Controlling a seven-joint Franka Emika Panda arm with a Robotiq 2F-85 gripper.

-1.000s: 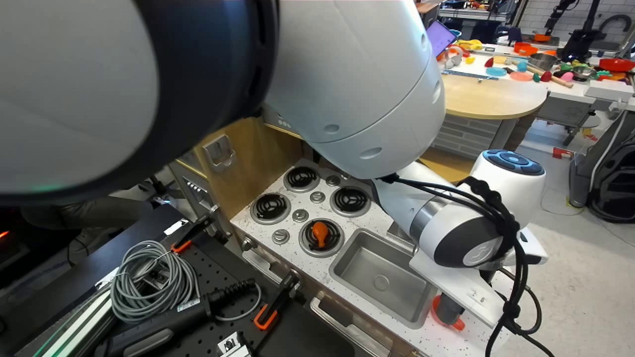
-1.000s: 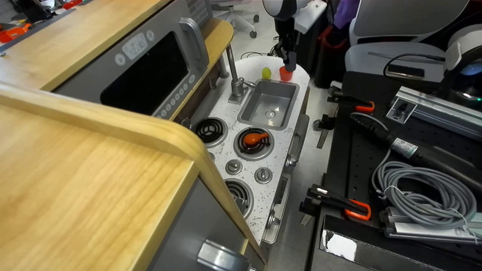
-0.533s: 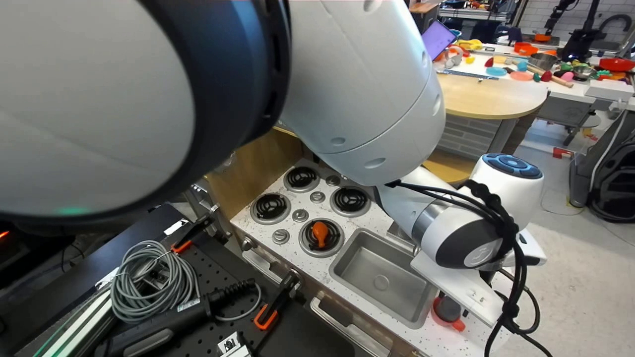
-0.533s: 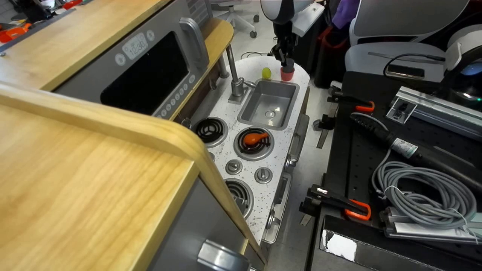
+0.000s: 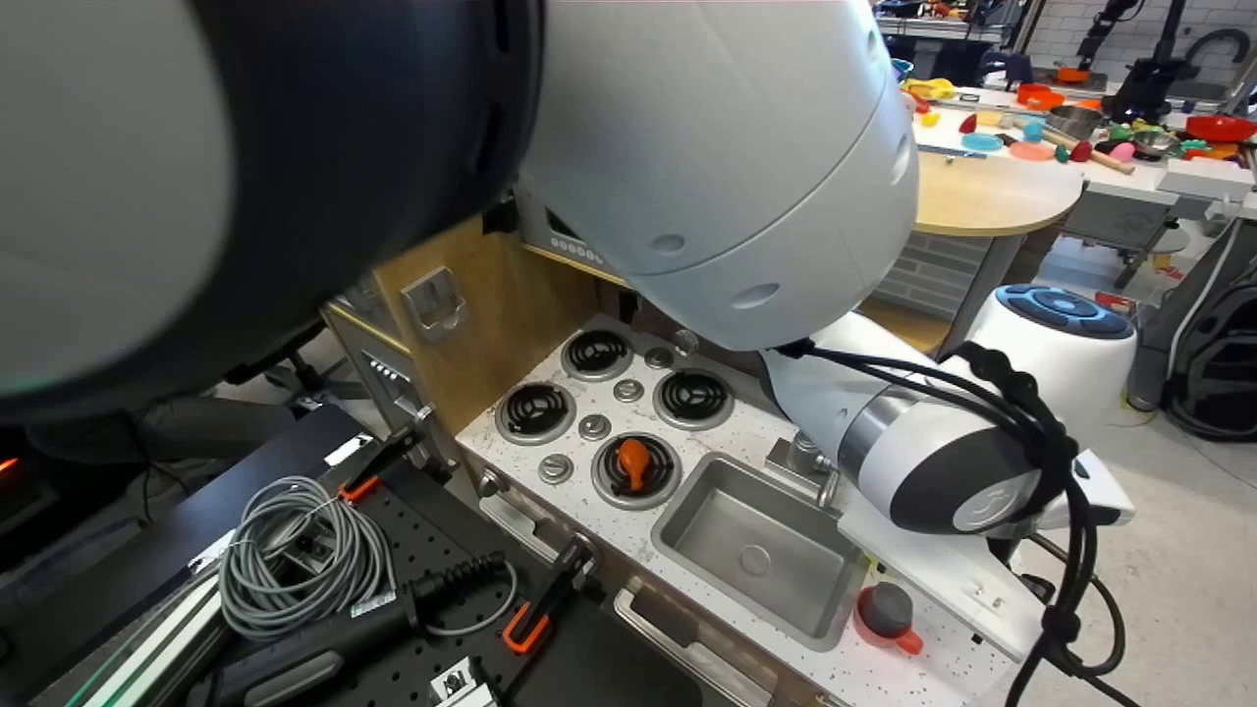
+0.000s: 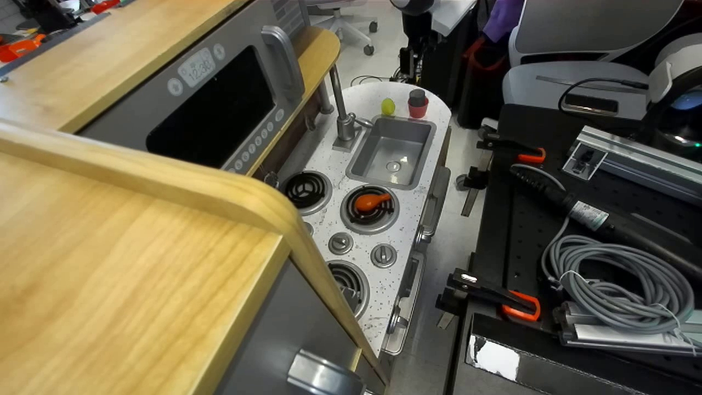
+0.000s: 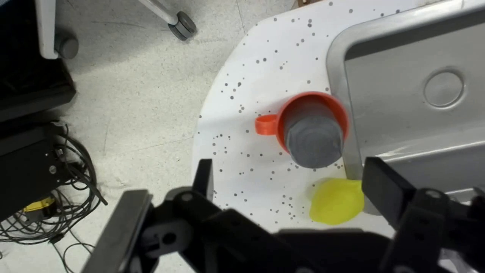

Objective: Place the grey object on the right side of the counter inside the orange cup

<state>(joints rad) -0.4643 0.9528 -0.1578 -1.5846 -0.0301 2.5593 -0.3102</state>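
A grey cylindrical object (image 7: 314, 142) stands inside the orange cup (image 7: 266, 125), its top sticking out above the rim and leaning a little in the wrist view. Both rest at the rounded end of the white speckled counter (image 7: 235, 151), beside the sink. In an exterior view the grey object (image 6: 417, 97) shows over the cup (image 6: 417, 111), apart from my gripper (image 6: 408, 63), which hangs above and behind it. Seen from the wrist, my gripper (image 7: 291, 174) is spread wide with nothing held between its fingers. The white arm hides the gripper in an exterior view.
A yellow lemon-like item (image 7: 335, 201) lies near the cup, by the sink (image 7: 398, 91) corner. The faucet (image 6: 345, 127) rises at the sink's side. On a burner sits an orange drumstick-shaped item (image 6: 370, 202). A black bench with coiled cable (image 6: 620, 285) runs alongside.
My gripper has opened and let go of the grey object, which stays in the cup. The gripper has lifted and backed away from the cup.
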